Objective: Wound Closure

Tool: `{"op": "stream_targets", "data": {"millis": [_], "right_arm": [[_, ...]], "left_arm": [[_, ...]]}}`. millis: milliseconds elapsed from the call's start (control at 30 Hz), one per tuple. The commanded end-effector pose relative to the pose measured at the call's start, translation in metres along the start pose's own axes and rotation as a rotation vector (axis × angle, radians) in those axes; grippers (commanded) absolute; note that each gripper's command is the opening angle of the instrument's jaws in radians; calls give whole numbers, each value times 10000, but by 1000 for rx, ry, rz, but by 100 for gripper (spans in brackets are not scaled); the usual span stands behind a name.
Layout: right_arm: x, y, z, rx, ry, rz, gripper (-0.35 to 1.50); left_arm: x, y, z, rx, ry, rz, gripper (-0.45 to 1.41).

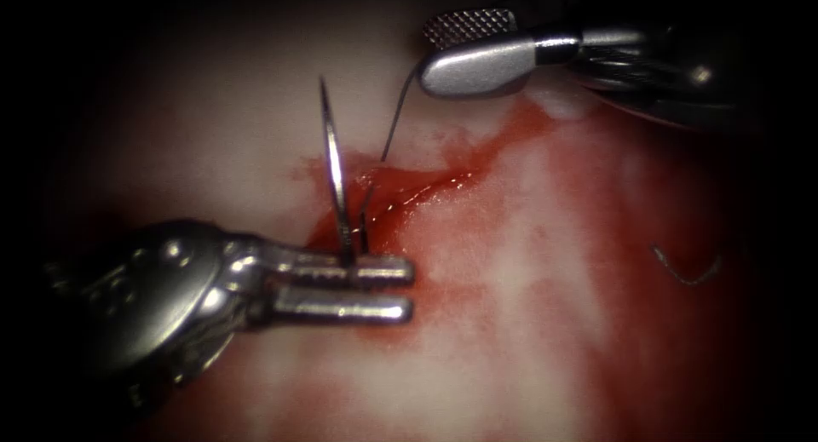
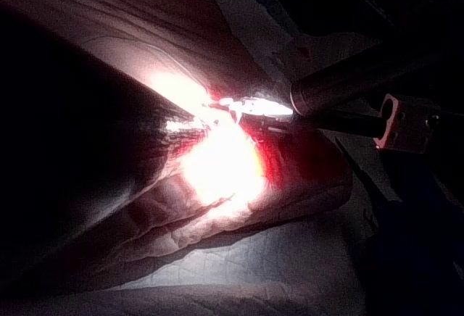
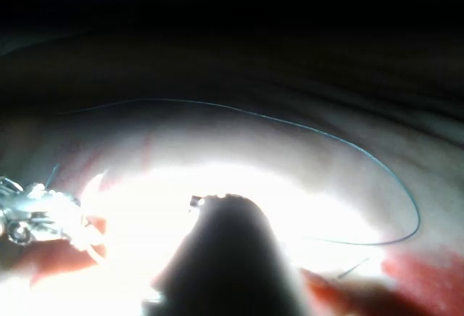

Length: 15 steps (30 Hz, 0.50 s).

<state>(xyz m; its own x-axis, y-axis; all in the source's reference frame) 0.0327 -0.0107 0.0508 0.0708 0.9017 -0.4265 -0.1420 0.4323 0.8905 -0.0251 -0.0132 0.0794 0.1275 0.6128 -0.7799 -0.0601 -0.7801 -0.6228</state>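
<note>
Gripping the needle (image 1: 333,165) low on its curve, left claw (image 1: 407,289); right claw (image 1: 443,54) apart, empty, above the cut (image 1: 400,186)

I can read no text, label, brand, number or sign anywhere in my views. The only marking I see is a fine cross-hatched grip pattern on the inner face of the right tool (image 1: 490,46), and it carries no letters. The left tool (image 1: 379,289), the tissue (image 1: 545,280) and the needle (image 1: 334,182) bear no writing that I can make out.
</note>
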Motion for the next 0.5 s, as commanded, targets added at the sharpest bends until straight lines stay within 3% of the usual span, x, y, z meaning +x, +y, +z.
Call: {"op": "stream_targets", "data": {"millis": [33,500], "right_arm": [[13,-3,10,4,5,-4,101],[9,-4,15,6,3,-8,98]], "left_arm": [[7,-6,6,-1,4,4,-45],[47,-1,-4,-4,86,21,-45]]}}
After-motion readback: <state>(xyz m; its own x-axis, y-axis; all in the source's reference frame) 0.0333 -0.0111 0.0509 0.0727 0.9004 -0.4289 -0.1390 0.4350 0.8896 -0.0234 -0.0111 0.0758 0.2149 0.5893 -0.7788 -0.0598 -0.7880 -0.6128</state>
